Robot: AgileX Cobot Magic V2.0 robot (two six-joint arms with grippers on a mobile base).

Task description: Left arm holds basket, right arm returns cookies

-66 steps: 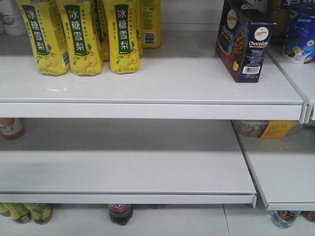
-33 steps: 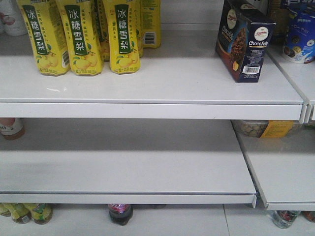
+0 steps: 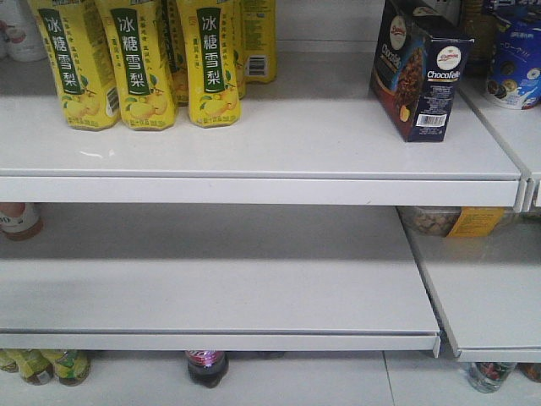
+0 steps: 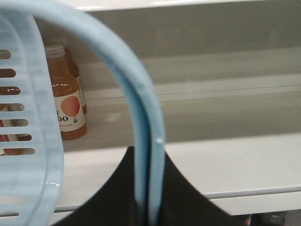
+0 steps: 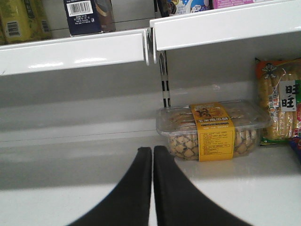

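Observation:
The cookies (image 3: 420,69), a dark navy carton with white "Choco" lettering and a barcode, stand upright on the upper shelf at the right in the front view. Their barcode side also shows in the right wrist view (image 5: 83,16), above the gripper. My right gripper (image 5: 153,151) is shut and empty, low in front of the middle shelf. My left gripper (image 4: 149,155) is shut on the curved handle (image 4: 141,94) of the light blue basket (image 4: 28,141), whose slotted side fills the left of that view. Neither arm shows in the front view.
Yellow pear-drink bottles (image 3: 139,59) stand at the upper shelf's left. A blue cookie pack (image 3: 514,63) is on the neighbouring shelf at right. A clear biscuit tub with a yellow label (image 5: 214,129) and a snack bag (image 5: 280,101) sit ahead of my right gripper. Orange juice bottles (image 4: 66,94) stand beyond the basket.

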